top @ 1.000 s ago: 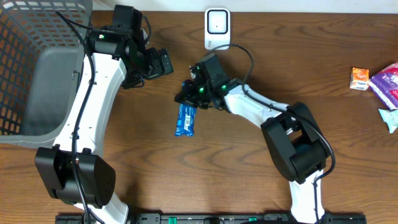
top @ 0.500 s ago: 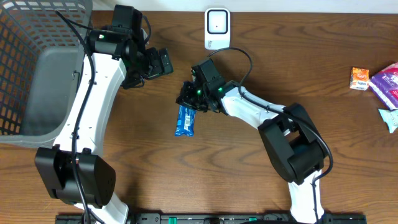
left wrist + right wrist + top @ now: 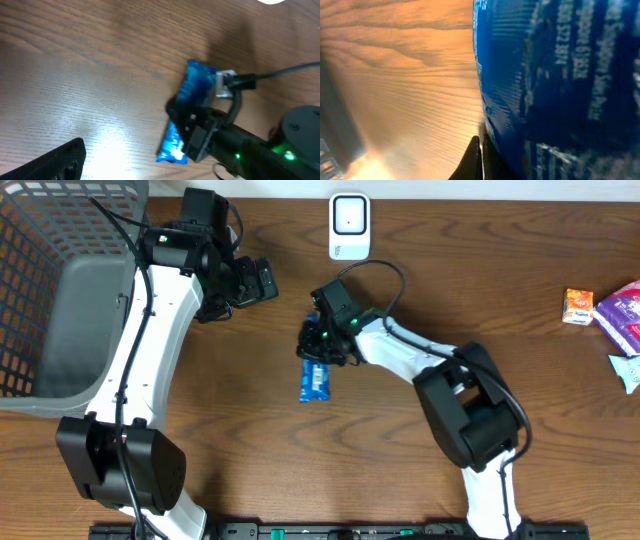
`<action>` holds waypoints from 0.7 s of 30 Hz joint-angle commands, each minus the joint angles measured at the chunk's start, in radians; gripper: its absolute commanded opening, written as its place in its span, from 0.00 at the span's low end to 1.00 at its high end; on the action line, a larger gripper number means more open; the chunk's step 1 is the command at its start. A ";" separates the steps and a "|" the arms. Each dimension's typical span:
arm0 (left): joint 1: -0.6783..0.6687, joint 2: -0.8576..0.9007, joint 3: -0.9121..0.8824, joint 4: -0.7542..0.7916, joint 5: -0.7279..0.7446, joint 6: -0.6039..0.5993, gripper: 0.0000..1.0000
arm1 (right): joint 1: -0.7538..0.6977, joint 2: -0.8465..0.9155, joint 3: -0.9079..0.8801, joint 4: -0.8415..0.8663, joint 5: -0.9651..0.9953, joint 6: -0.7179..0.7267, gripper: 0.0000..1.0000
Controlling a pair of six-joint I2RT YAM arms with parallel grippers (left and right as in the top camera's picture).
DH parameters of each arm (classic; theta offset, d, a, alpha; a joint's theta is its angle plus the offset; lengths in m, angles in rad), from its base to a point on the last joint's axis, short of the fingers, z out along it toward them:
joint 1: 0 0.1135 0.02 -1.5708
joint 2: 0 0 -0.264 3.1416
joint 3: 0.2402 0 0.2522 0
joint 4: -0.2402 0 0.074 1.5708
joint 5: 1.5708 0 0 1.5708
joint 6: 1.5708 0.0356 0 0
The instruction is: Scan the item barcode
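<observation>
Near the middle of the wooden table (image 3: 250,450), seen from overhead, the blue snack bar (image 3: 314,383) lies lengthwise, running from 12 to 6 o'clock. Its middle is tucked under the right gripper (image 3: 318,352). That pincer is closed, its jaws pressed together at the wrapper's side edge, near the middle of its length, though the exact pinch point is hidden beneath the gripper body. In the right wrist view the blue wrapper (image 3: 555,85) fills the right half of the frame, white print running across it, and the dark fingertips (image 3: 476,160) meet in a thin wedge right against its left edge. No barcode can be made out there.

At 12 o'clock from the bar, near the table's far edge, stands the white scanner (image 3: 348,220) – well apart from the wrapper.

At about 10 o'clock from the bar the left gripper (image 3: 268,280) hangs with its jaws spread wide, holding nothing. Its wrist camera looks down on the bar (image 3: 192,92) with the right gripper crossing over it, and one of its own dark fingers (image 3: 55,162) shows at the lower left.

A grey mesh basket (image 3: 30,240) takes up the 9 o'clock side of the table. Far out at 3 o'clock lie an orange box (image 3: 577,306), a purple packet (image 3: 620,315) and a pale packet (image 3: 630,370).
</observation>
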 commanded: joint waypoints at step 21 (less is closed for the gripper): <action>0.003 0.002 0.005 -0.002 -0.014 0.010 0.98 | -0.159 -0.330 -0.030 -0.454 0.309 -0.122 0.82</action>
